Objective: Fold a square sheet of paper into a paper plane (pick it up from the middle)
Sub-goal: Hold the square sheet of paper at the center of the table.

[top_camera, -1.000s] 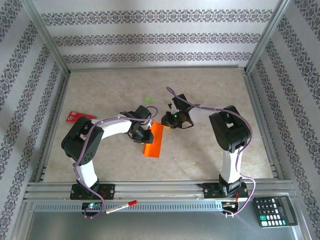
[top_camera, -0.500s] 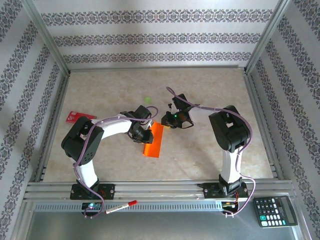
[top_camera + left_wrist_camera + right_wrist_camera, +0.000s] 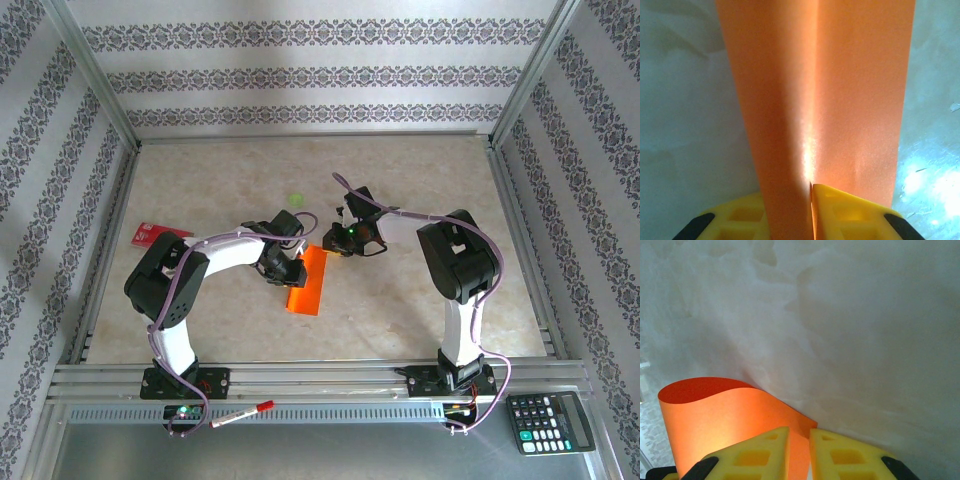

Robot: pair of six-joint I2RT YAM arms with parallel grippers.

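Thin bright orange sheet of paper (image 3: 308,283), already a narrow strip w/ centre crease, lies mid pale marbled table (image 3: 430,190) btwn the arms. The left pincer (image 3: 811,190) is nipped tight on one end at the crease. The right pincer (image 3: 799,437) is open a slit, not yet clamping the other, curled end. Step prob: setting the half-fold. Next prob needs nose corners folded in, one end kept pinned.

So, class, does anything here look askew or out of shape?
The orange sheet of paper is not flat: in the right wrist view its edge bows up in a curl beside the right tool, which does not pinch it yet, while the left tool pinches it at a crease. Nothing looks torn.
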